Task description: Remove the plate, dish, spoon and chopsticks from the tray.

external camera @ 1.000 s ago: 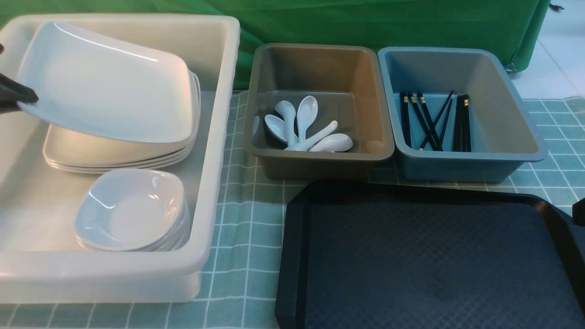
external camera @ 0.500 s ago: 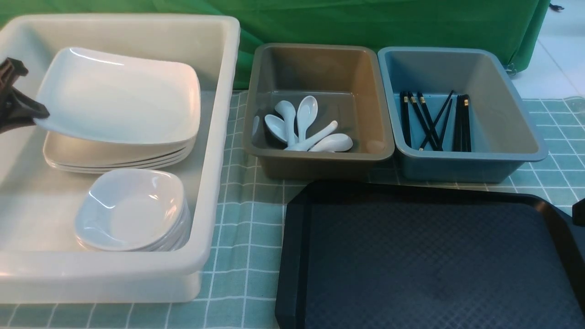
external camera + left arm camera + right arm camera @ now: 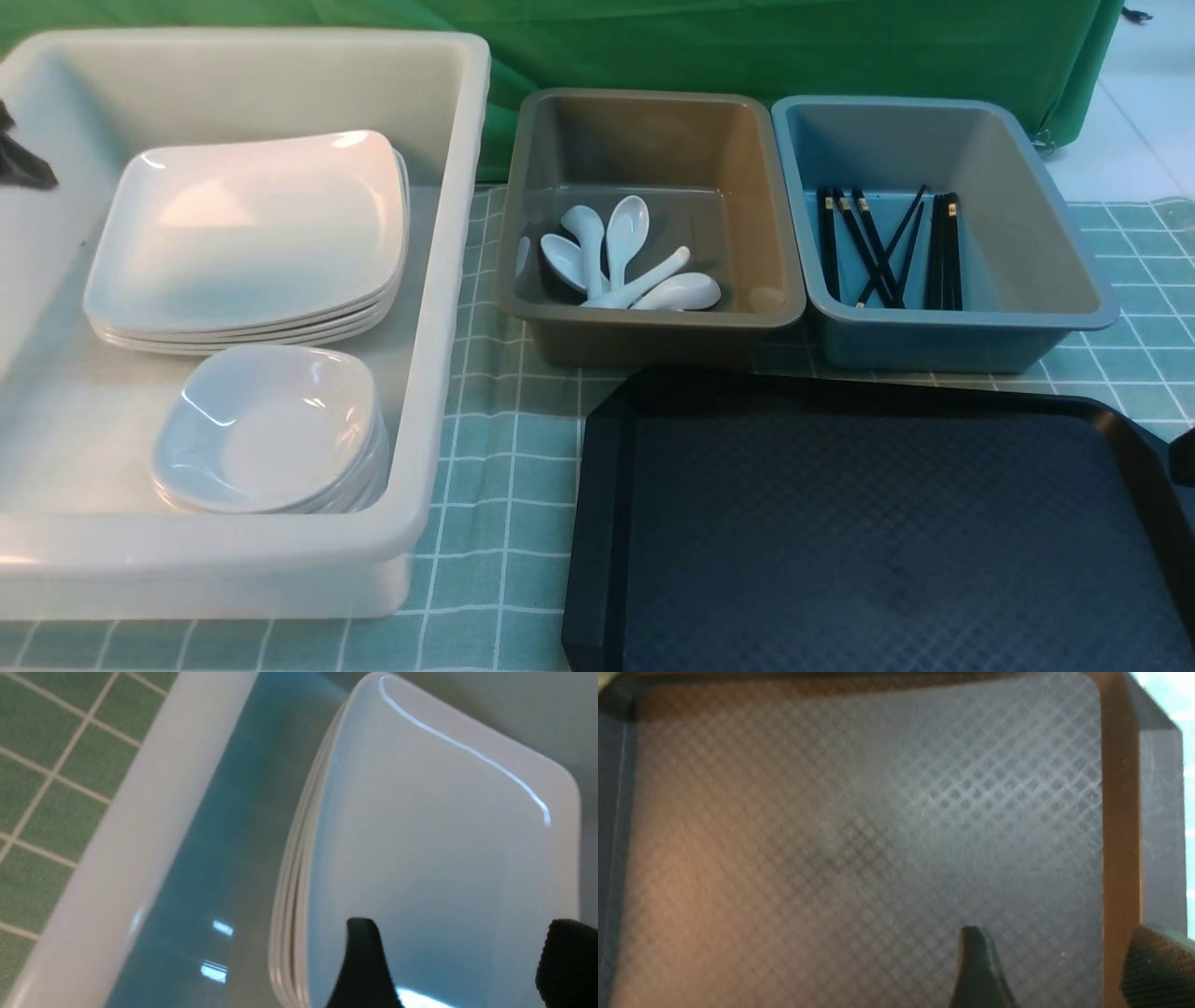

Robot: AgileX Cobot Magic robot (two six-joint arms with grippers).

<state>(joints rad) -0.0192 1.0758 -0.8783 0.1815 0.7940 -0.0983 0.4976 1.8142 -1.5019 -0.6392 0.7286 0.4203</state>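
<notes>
The black tray (image 3: pixel 878 532) lies at the front right with nothing on it. The large white plate (image 3: pixel 247 233) rests flat on top of a stack of plates in the white bin (image 3: pixel 448 280). My left gripper (image 3: pixel 462 956) is open just above the plate's edge (image 3: pixel 430 835), holding nothing; one of its fingers (image 3: pixel 21 166) shows at the front view's left edge. Small white dishes (image 3: pixel 271 429) are stacked in front of the plates. Several spoons (image 3: pixel 625 261) lie in the grey-brown bin and several chopsticks (image 3: pixel 887 247) in the blue bin. My right gripper (image 3: pixel 1059 966) hangs open and empty over the tray's right rim (image 3: pixel 1120 835).
The grey-brown bin (image 3: pixel 789 280) and the blue bin (image 3: pixel 1074 271) stand side by side behind the tray. A green checked cloth (image 3: pixel 504 485) covers the table, and a green curtain (image 3: pixel 747 47) hangs at the back.
My left gripper has opened and let go of the plate, which dropped from a tilt to lie flat on the stack. The gripper has drawn back to the left. The right gripper has moved down slightly.
</notes>
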